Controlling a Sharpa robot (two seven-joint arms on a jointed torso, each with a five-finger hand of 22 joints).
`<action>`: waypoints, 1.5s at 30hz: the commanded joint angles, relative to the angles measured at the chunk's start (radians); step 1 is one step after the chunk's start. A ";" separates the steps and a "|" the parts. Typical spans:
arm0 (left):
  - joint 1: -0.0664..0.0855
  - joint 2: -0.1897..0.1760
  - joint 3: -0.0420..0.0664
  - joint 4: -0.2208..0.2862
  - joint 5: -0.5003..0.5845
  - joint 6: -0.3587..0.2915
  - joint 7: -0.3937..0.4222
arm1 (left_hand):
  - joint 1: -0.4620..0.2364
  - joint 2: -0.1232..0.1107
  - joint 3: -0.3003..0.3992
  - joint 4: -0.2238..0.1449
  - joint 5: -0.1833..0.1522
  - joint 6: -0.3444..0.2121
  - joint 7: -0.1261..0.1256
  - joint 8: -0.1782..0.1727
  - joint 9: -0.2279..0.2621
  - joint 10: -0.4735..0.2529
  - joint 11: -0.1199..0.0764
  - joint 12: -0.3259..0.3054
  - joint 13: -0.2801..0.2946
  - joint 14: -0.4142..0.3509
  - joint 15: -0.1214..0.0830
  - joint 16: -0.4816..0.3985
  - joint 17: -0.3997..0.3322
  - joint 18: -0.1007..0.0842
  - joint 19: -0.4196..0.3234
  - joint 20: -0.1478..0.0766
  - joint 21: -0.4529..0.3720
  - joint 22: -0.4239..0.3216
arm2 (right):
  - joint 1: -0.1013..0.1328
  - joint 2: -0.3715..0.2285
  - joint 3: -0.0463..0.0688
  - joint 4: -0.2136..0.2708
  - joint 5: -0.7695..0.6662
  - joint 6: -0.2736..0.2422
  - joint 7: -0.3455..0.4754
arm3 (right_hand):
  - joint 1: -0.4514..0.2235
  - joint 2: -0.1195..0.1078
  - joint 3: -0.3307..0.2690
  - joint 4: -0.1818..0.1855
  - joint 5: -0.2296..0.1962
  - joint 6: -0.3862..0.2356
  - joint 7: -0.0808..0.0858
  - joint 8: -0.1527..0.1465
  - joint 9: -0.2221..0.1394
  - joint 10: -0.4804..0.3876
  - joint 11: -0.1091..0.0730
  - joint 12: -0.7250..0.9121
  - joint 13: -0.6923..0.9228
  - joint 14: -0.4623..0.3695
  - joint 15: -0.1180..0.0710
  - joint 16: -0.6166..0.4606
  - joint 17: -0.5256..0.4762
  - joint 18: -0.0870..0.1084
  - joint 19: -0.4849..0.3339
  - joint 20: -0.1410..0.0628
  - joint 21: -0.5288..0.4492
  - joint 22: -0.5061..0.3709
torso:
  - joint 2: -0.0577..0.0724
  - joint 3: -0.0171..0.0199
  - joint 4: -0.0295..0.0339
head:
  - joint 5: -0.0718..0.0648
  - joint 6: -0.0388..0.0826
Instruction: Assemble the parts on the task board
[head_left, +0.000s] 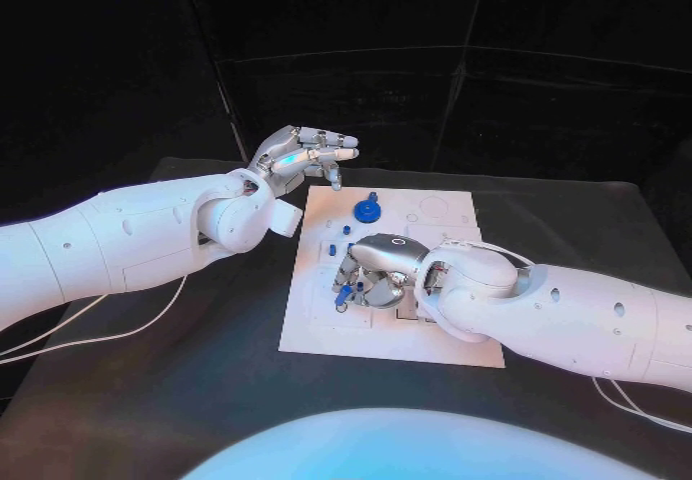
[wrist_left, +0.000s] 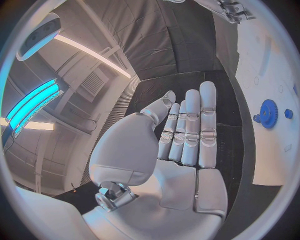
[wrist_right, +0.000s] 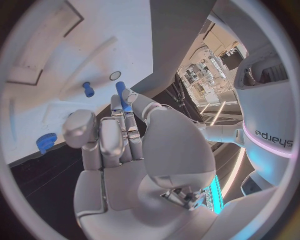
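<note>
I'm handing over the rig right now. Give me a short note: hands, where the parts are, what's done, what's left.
Left hand: raised beyond the task board, fingers apart, holding nothing.
Right hand: low over the board's middle, pinching a blue peg at its fingertips.
Blue gear lies on the board's far part; another small blue peg stands near the held one.
Done: peg picked up. Left: seat it, then the remaining parts.

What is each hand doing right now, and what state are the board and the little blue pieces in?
Left hand: raised beside the board's far left corner, fingers straight, holding nothing.
Right hand: low over the board, pinching a blue peg.
Task board: flat on the table.
Blue gear: on the board, untouched.
Small blue peg: on the board, free.
</note>
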 joint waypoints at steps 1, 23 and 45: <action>0.001 0.000 0.000 0.002 0.001 0.011 0.007 | -0.001 0.001 -0.005 0.003 0.005 -0.004 0.001 0.002 -0.001 -0.009 -0.001 0.005 0.000 -0.007 0.001 0.004 -0.001 0.015 0.004 0.000 -0.004 -0.001 | 0.001 0.004 0.000 -0.006 -0.047 0.040 -0.019 | -0.011 0.000 0.003 0.004 0.006 0.004 0.002 0.003 0.002 0.004 0.001 -0.005 0.000 0.021 -0.006 -0.004 -0.001 -0.008 -0.007 -0.002 -0.005 -0.001 | 0.000 -0.0008 0.0001 | 0.001 -0.002; 0.002 -0.004 0.000 0.007 0.001 0.010 0.006 | -0.001 0.001 -0.005 0.003 0.005 -0.004 0.001 0.002 -0.001 -0.009 -0.001 0.005 0.000 -0.007 0.001 0.004 -0.001 0.015 0.004 0.000 -0.004 -0.001 | -0.005 0.024 -0.022 -0.019 -0.062 0.070 -0.029 | -0.013 -0.001 0.002 0.004 0.007 0.004 0.002 0.003 0.002 0.004 0.001 -0.005 0.000 0.021 -0.006 -0.003 0.001 -0.008 -0.007 -0.002 -0.004 0.000 | -0.001 -0.0006 -0.0002 | 0.008 -0.011; 0.002 -0.004 0.000 0.007 0.001 0.013 0.005 | 0.000 0.000 -0.007 0.004 0.005 -0.007 0.003 0.001 -0.002 -0.010 0.000 0.005 0.000 -0.008 0.002 0.006 -0.003 0.014 0.005 0.000 -0.007 -0.003 | -0.010 0.029 -0.025 -0.019 -0.062 0.045 -0.038 | -0.015 0.002 0.002 0.007 0.009 0.005 0.001 0.003 0.002 0.005 0.001 -0.006 0.001 0.021 -0.006 -0.001 0.004 -0.008 -0.007 -0.002 -0.003 0.002 | -0.001 -0.0005 0.0003 | 0.008 -0.012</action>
